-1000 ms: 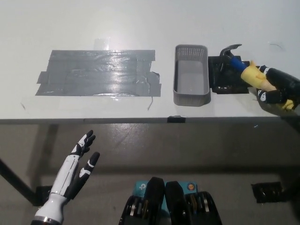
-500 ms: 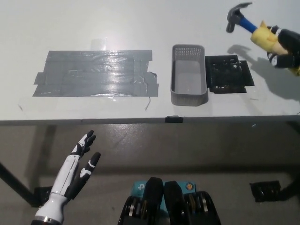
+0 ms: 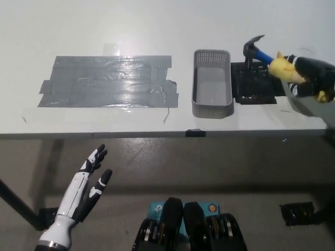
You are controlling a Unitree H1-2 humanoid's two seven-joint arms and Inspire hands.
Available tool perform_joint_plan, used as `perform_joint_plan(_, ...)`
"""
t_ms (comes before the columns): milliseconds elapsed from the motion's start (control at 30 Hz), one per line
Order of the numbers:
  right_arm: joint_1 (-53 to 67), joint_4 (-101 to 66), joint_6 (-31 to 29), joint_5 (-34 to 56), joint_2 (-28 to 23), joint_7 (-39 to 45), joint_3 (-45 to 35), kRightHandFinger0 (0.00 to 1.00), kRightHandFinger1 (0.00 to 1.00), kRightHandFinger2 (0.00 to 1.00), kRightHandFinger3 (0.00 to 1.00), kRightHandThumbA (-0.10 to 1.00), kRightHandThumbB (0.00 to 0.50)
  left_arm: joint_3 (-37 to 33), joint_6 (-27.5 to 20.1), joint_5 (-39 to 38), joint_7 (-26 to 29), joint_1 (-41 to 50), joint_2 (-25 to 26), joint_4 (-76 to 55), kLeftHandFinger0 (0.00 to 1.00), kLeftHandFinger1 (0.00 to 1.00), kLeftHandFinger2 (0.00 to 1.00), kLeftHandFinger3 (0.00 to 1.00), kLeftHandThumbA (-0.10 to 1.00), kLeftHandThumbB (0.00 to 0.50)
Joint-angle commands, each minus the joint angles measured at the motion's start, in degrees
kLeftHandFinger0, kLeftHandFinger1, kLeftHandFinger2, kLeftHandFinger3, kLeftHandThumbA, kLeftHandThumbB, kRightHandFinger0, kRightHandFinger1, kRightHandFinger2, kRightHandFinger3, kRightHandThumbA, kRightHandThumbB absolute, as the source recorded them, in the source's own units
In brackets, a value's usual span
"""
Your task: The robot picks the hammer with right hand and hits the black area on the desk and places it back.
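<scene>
My black right hand [image 3: 310, 79] is shut on the yellow grip of the hammer [image 3: 267, 58] at the desk's right end. The hammer has a blue neck and a dark head [image 3: 252, 49], which hangs over the top edge of the small black pad [image 3: 255, 83]. Whether the head touches the pad I cannot tell. A large patch of grey tape [image 3: 110, 81] lies on the white desk at left centre. My white left hand [image 3: 84, 191] rests open below the desk's front edge, at the lower left.
A grey perforated basket [image 3: 212, 83] stands empty between the tape patch and the black pad. The desk's front edge [image 3: 157, 134] runs across the middle of the picture. A small dark clip [image 3: 195, 133] sits on that edge.
The hammer rose high above the pad half a second ago and has now come back down over it. My left hand has not moved.
</scene>
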Motion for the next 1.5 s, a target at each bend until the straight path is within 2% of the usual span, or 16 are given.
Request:
perform_joint_plan(0,-4.2,2.6,-3.1,-3.1,-0.6,-4.9,1.0,0.30,0.83,1.00,1.00,-0.10,0.164,-0.2,-1.7,-0.1,-0.2,-0.8,0.7,-0.9,1.00,1.00,1.00,1.00,0.94,0.000)
perform_joint_plan(67,-4.3,4.4,-3.9,-3.1,-0.5,-6.0,1.1,0.36,0.84,1.00,0.98,-0.10,0.184,-0.2,-2.0,0.0,-0.2,-0.8,0.8,-0.8,1.00,1.00,1.00,1.00,0.94,0.000)
perform_joint_plan(100,-4.8,4.6,-2.5,-3.8,-0.5,-4.9,1.7,0.65,1.00,1.00,1.00,-0.06,0.201,-0.2,-2.0,0.0,-0.2,-0.9,0.8,-0.7,1.00,1.00,1.00,1.00,0.94,0.000)
perform_joint_plan(133,-5.4,3.8,0.7,-3.1,-0.8,-0.7,1.7,1.00,1.00,1.00,1.00,0.26,0.268,-0.2,-1.6,0.1,-0.2,-0.9,0.8,-0.8,1.00,1.00,1.00,1.00,0.94,0.000)
perform_joint_plan(200,-5.2,2.3,1.4,-4.0,-1.6,0.7,2.5,1.00,1.00,1.00,1.00,0.53,0.388,-0.1,-1.7,-0.1,-0.3,-0.8,0.8,-0.8,1.00,1.00,1.00,1.00,0.94,0.000)
perform_joint_plan(233,-5.1,2.0,0.9,-4.5,-2.0,-0.3,2.7,1.00,1.00,1.00,1.00,0.61,0.418,-0.2,-1.8,-0.1,-0.3,-0.9,0.9,-0.7,1.00,1.00,1.00,1.00,0.95,0.000)
perform_joint_plan(367,-5.7,2.0,-0.2,-4.8,-2.5,-2.8,2.1,1.00,1.00,1.00,1.00,0.74,0.460,-0.2,-1.8,-0.1,-0.3,-0.9,0.8,-0.6,1.00,1.00,1.00,1.00,0.95,0.000)
perform_joint_plan(467,-5.8,0.6,-1.7,-3.2,-3.2,-4.0,0.0,1.00,1.00,1.00,1.00,0.80,0.467,-0.3,-1.6,0.0,-0.4,-0.8,0.7,-0.8,1.00,1.00,1.00,1.00,0.95,0.000)
perform_joint_plan(533,-5.6,-2.0,-1.2,-1.9,-3.7,-3.2,-1.8,1.00,1.00,1.00,1.00,0.84,0.499,-0.4,-1.7,0.1,-0.4,-0.7,0.8,-0.9,1.00,1.00,1.00,1.00,0.95,0.000)
perform_joint_plan(667,-5.0,-7.8,-0.1,-0.5,-4.9,-2.8,-5.5,1.00,1.00,1.00,1.00,0.90,0.497,-0.4,-2.1,0.2,-0.2,-0.6,0.8,-1.0,1.00,1.00,1.00,1.00,0.94,0.000)
perform_joint_plan(767,-5.1,-11.4,-0.3,2.7,-5.7,-3.0,-10.4,1.00,1.00,1.00,1.00,0.86,0.447,-0.4,-2.0,0.0,-0.3,-0.7,0.8,-0.8,1.00,1.00,1.00,1.00,0.94,0.000)
perform_joint_plan(933,-6.8,-14.6,-2.4,5.8,-6.7,-5.3,-17.1,1.00,1.00,1.00,1.00,0.94,0.458,-0.4,-2.2,0.1,-0.2,-1.0,0.9,-0.8,1.00,1.00,1.00,1.00,0.95,0.000)
perform_joint_plan(967,-7.1,-16.5,-2.7,6.7,-6.8,-6.8,-19.3,1.00,1.00,1.00,1.00,1.00,0.496,-0.4,-2.2,0.2,-0.2,-1.0,0.9,-0.7,1.00,1.00,1.00,1.00,0.95,0.000)
perform_joint_plan(1133,-5.1,-32.4,0.7,10.6,-6.9,-5.3,-25.9,1.00,1.00,1.00,1.00,1.00,0.466,-0.4,-2.1,0.3,-0.1,-1.8,0.9,-0.5,1.00,1.00,1.00,1.00,0.95,0.000)
perform_joint_plan(1267,5.9,-58.5,7.9,18.3,-4.1,-1.5,-29.5,1.00,1.00,1.00,1.00,1.00,0.431,-0.3,-1.8,0.5,-0.1,-2.4,1.0,-0.5,1.00,1.00,1.00,1.00,0.97,0.000)
perform_joint_plan(1467,23.7,-79.0,7.0,19.4,1.0,-4.0,-27.4,1.00,1.00,1.00,1.00,1.00,0.406,-0.4,-1.9,0.3,-0.2,-3.1,0.9,-0.1,1.00,1.00,1.00,1.00,0.98,0.000)
